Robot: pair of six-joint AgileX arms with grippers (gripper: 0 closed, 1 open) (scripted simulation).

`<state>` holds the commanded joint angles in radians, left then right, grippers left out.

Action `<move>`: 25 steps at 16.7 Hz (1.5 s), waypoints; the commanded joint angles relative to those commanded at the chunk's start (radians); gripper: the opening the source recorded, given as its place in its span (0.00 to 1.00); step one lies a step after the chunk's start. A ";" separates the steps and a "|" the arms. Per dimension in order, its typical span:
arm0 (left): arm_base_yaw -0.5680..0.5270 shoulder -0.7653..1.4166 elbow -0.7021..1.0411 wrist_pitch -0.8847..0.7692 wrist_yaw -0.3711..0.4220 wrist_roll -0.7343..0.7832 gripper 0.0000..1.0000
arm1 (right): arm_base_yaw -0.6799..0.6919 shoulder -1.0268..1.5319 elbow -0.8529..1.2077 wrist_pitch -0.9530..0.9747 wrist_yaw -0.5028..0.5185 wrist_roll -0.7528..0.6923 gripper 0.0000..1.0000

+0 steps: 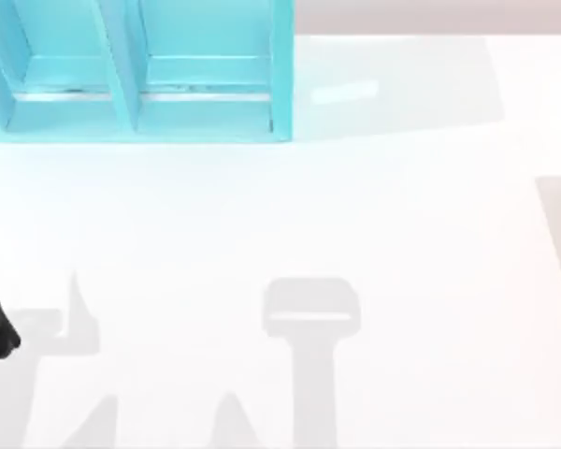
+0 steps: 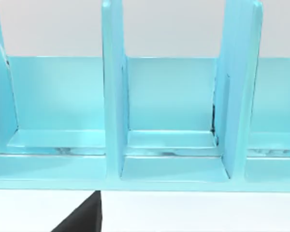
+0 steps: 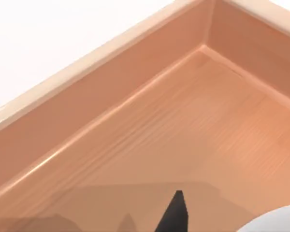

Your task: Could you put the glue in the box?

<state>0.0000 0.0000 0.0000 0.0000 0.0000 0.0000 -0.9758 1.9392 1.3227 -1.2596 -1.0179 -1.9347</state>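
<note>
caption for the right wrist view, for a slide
Right wrist camera looks into a wooden box at its inner corner, a dark fingertip over the bare floor.

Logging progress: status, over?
Right gripper above wooden box interior. Possible glue, pale, beside it. Left gripper parked facing teal rack. No obstruction seen.

Teal structure [image 1: 140, 75], upper left of the top view: smooth, painted-looking finish with a soft sheen; pale reflective streaks run along its inner ledges, and the dividers [image 2: 113, 92] seen in the left wrist view look hard and slightly glossy.

Box [image 3: 150, 145], right wrist view: wood-like, warm orange-brown inside with fine straight grain lines on the floor; the rim [image 3: 87, 60] is paler, smooth and satin.

Surface [image 1: 355, 215]: plain white, matt, smooth, carrying soft grey shadows.

Left end effector [image 2: 84, 217], lower left of its wrist view: flat black, matt.
</note>
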 joint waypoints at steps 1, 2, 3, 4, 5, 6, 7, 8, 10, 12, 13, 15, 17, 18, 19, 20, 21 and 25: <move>0.000 0.000 0.000 0.000 0.000 0.000 1.00 | -0.010 -0.001 -0.008 -0.010 -0.020 -0.023 0.00; 0.000 0.000 0.000 0.000 0.000 0.000 1.00 | -0.015 -0.001 -0.012 -0.014 -0.031 -0.035 0.00; 0.000 0.000 0.000 0.000 0.000 0.000 1.00 | -0.016 -0.001 -0.013 -0.015 -0.033 -0.037 0.00; 0.000 0.000 0.000 0.000 0.000 0.000 1.00 | -0.016 -0.001 -0.013 -0.015 -0.033 -0.037 0.00; 0.000 0.000 0.000 0.000 0.000 0.000 1.00 | -0.016 -0.001 -0.013 -0.015 -0.033 -0.037 0.00; 0.000 0.000 0.000 0.000 0.000 0.000 1.00 | -0.016 -0.001 -0.013 -0.015 -0.033 -0.037 0.00; 0.000 0.000 0.000 0.000 0.000 0.000 1.00 | -0.011 0.003 -0.010 -0.013 -0.030 -0.034 0.00; 0.000 0.000 0.000 0.000 0.000 0.000 1.00 | -0.010 0.003 -0.011 -0.010 -0.031 -0.032 0.00; 0.000 0.000 0.000 0.000 0.000 0.000 1.00 | 0.001 0.002 -0.026 0.024 -0.033 -0.009 0.00; 0.000 0.000 0.000 0.000 0.000 0.000 1.00 | 0.022 0.000 -0.054 0.090 -0.038 0.036 0.00; 0.000 0.000 0.000 0.000 0.000 0.000 1.00 | 0.035 -0.001 -0.071 0.130 -0.041 0.063 0.00; 0.000 0.000 0.000 0.000 0.000 0.000 1.00 | 0.063 -0.004 -0.108 0.217 -0.047 0.123 0.00; 0.000 0.000 0.000 0.000 0.000 0.000 1.00 | 0.091 -0.007 -0.146 0.304 -0.053 0.183 0.00; 0.000 0.000 0.000 0.000 0.000 0.000 1.00 | 0.103 -0.008 -0.163 0.344 -0.056 0.210 0.00; 0.000 0.000 0.000 0.000 0.000 0.000 1.00 | 0.114 -0.009 -0.178 0.378 -0.058 0.234 0.00; 0.000 0.000 0.000 0.000 0.000 0.000 1.00 | 0.123 -0.010 -0.190 0.407 -0.060 0.253 0.00; 0.000 0.000 0.000 0.000 0.000 0.000 1.00 | 0.130 -0.011 -0.198 0.427 -0.061 0.267 0.00; 0.000 0.000 0.000 0.000 0.000 0.000 1.00 | 0.134 -0.012 -0.204 0.439 -0.062 0.275 0.00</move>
<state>0.0000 0.0000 0.0000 0.0000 0.0000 0.0000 -0.8422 1.9277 1.1190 -0.8208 -1.0801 -1.6592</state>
